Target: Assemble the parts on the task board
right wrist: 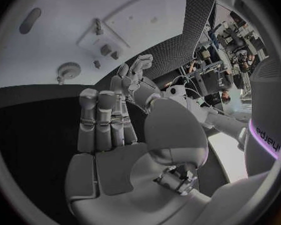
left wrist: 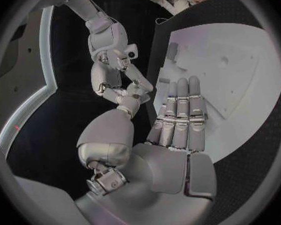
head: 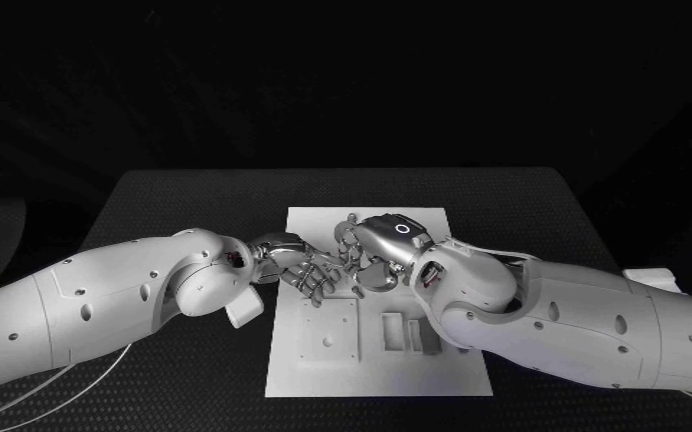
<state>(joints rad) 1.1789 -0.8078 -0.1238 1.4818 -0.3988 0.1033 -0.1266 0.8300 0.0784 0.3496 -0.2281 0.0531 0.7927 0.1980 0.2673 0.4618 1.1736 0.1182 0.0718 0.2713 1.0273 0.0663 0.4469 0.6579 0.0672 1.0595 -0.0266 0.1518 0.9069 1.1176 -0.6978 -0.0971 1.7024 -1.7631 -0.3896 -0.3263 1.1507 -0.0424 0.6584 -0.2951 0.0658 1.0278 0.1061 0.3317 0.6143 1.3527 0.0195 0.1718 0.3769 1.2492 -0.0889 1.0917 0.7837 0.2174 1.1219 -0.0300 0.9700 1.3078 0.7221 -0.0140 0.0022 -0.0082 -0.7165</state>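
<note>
The white task board (head: 378,377) lies in the middle of the black table. My left hand (head: 296,264) and my right hand (head: 364,249) meet above the board's middle, fingertips close together. In the left wrist view my left hand (left wrist: 178,117) has straight fingers and nothing in its palm; my right hand (left wrist: 114,67) reaches toward its thumb. The right wrist view shows my right hand (right wrist: 106,127) with fingers stretched out side by side, holding nothing, and the left hand (right wrist: 137,77) beyond it. Two grey upright parts (head: 405,333) stand in the board's near half. A round toothed part (right wrist: 68,71) sits on the board (right wrist: 65,15).
A raised square plate (head: 329,335) with small holes sits on the board's near left. Small pegs (right wrist: 105,50) and a slot (right wrist: 29,20) mark the board's surface. My right forearm (head: 577,322) lies over the board's right edge. Black table (head: 188,202) surrounds the board.
</note>
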